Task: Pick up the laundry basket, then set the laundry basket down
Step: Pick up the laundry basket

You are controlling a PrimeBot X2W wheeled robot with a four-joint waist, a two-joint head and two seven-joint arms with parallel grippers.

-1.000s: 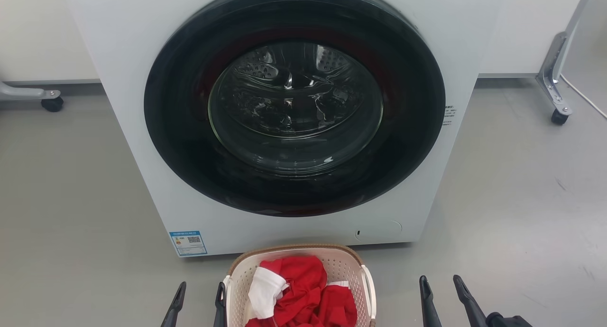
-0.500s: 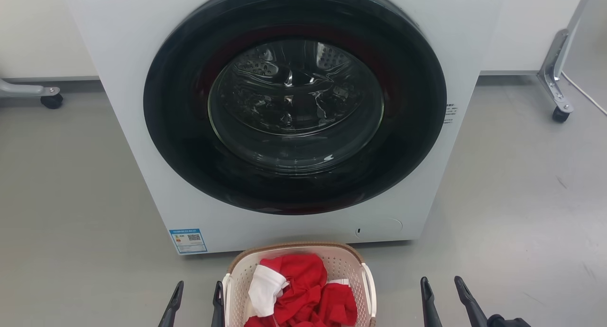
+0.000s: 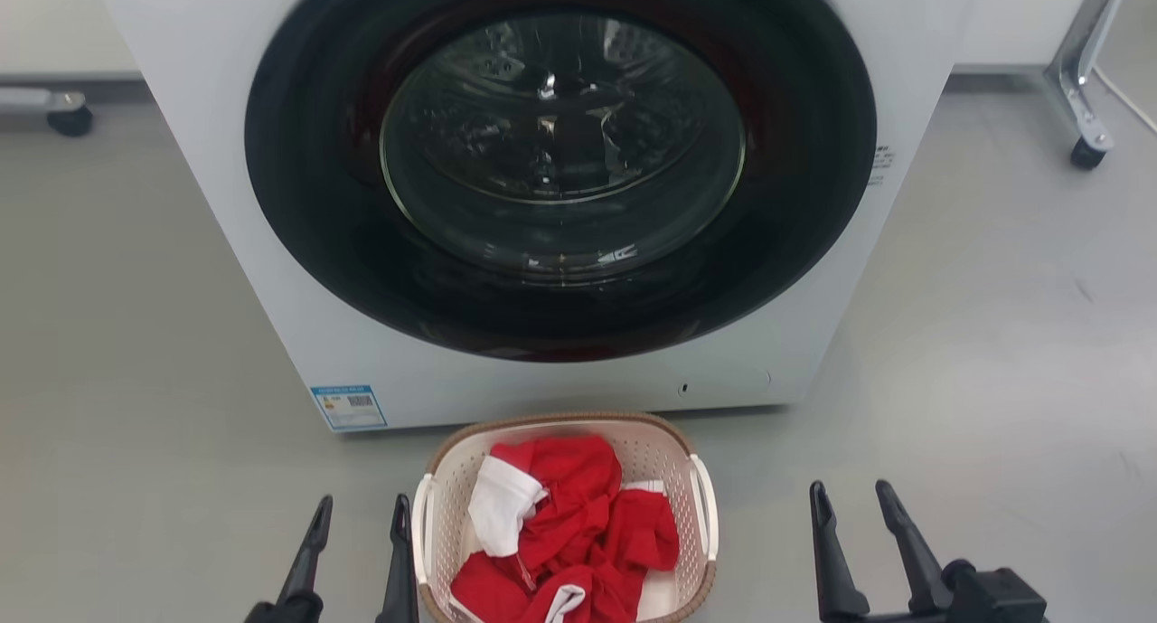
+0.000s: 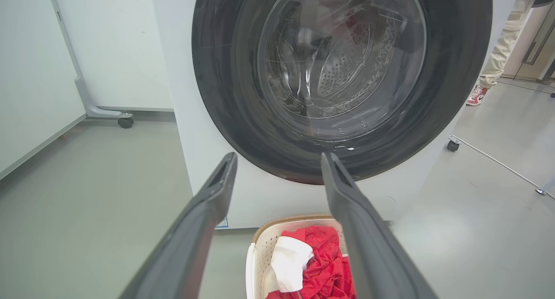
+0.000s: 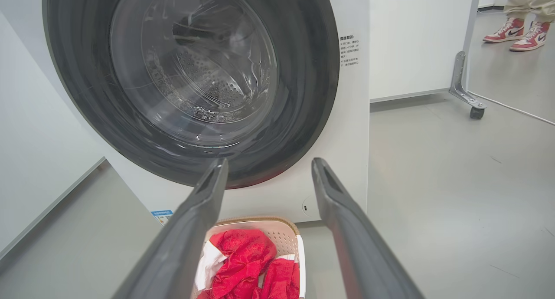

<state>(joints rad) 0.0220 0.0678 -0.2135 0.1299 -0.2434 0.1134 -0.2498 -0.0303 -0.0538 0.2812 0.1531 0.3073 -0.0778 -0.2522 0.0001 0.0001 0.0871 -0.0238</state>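
The laundry basket (image 3: pixel 560 420), cream-white with a brown rim and white side handles, stands on the grey floor just in front of the washing machine. Red and white clothes (image 3: pixel 560 523) lie in it. My left gripper (image 3: pixel 362 505) is open just left of the basket, its inner finger close beside the left handle (image 3: pixel 421 533). My right gripper (image 3: pixel 851 489) is open, well clear to the right of the basket. The left wrist view has the left gripper (image 4: pixel 279 156) above the basket (image 4: pixel 282 219). The right wrist view has the right gripper (image 5: pixel 269 162) over the basket (image 5: pixel 288 234).
A big white washing machine (image 3: pixel 226 198) with its round dark door (image 3: pixel 560 153) shut rises right behind the basket. Wheeled metal legs stand at the far right (image 3: pixel 1080 108) and far left (image 3: pixel 54 108). A person's shoes (image 5: pixel 516 30) are on the floor beyond the machine.
The whole head picture has shifted up, so the camera has tilted down; more of the basket and both grippers shows. Both grippers stay open beside the basket.
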